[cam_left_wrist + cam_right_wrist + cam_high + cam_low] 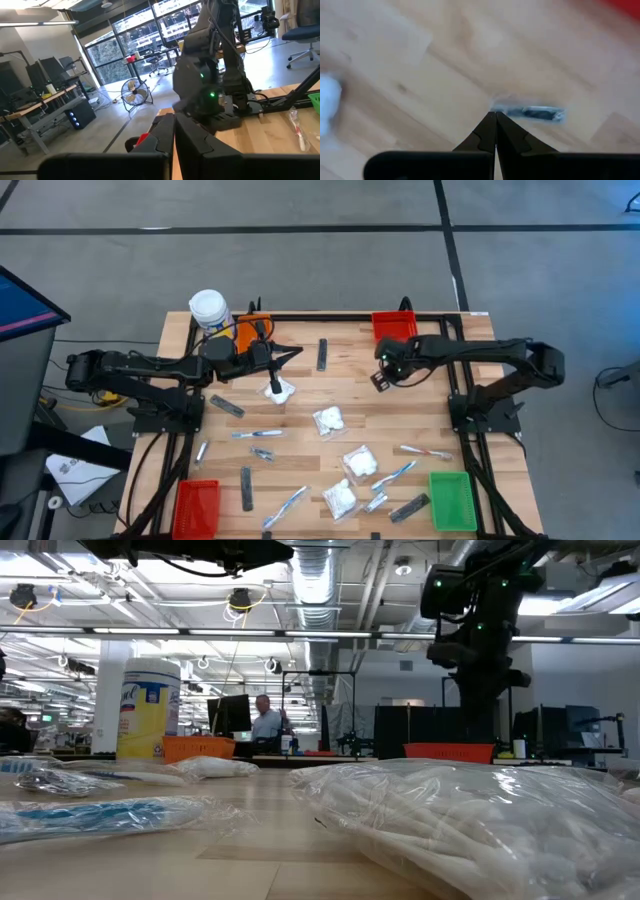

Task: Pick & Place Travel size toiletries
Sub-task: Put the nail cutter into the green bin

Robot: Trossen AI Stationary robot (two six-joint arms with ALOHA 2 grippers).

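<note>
From the high view, the task looks barely begun: the toiletries lie scattered over the table (300,410), and the four bins at its corners, orange (250,326), red at the far right (393,326), red at the near left (197,506) and green (451,499), show nothing clearly inside. I count four white puffy packets (329,419), one of them (281,390) beside the left gripper (274,388); about five dark grey bars, among them one at the far middle (322,354); and roughly six slim toothbrushes or silvery sachets (265,434), too small to separate surely. A white-capped yellow jar (208,308) stands by the orange bin.

The low view shows a packet of white sticks (470,820) close up, with the jar (148,708) and orange bin (198,748) behind.

In the left wrist view, that arm's fingers (190,140) press together with nothing between them.

In the right wrist view, the fingers (487,132) are likewise closed and empty, hanging over a dark grey bar (530,112) lying on the wood.
</note>
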